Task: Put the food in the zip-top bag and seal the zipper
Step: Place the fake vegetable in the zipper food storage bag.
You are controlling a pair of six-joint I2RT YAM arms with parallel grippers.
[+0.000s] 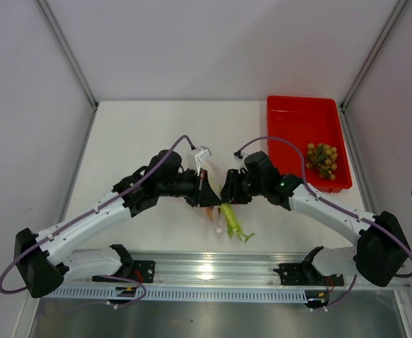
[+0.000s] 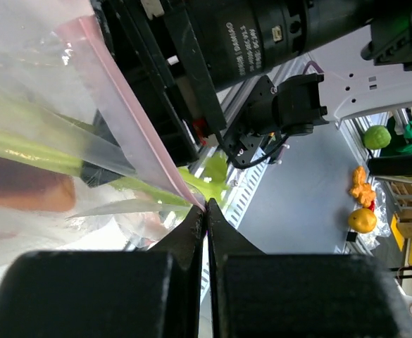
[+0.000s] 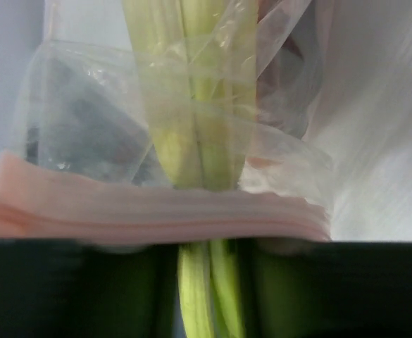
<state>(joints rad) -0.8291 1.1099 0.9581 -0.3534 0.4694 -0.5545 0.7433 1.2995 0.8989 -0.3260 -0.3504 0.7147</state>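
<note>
Left gripper [image 2: 206,208] pinches zipper [image 2: 125,109]; celery stalk [image 3: 195,105] sticks out of bag [image 2: 22,70]

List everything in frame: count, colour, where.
red tray: 1, red, far right of the table
grapes: 1 bunch, yellow-green, in the red tray
zip-top bag: 1, clear, mid-table between the two grippers
zipper: 1, pink-red, along the bag's mouth, with the stalk crossing it
celery stalk: 1, pale to bright green, partly in the bag, green end sticking out toward the near edge
wedge: 1, orange and dark red, seen through the bag's film, apparently inside
table: 1, white
rail: 1, silver, near edge
left gripper: 1, black, shut on the zip-top bag at its zipper edge
right gripper: 1, black, at the bag's mouth; open or shut unclear
</note>
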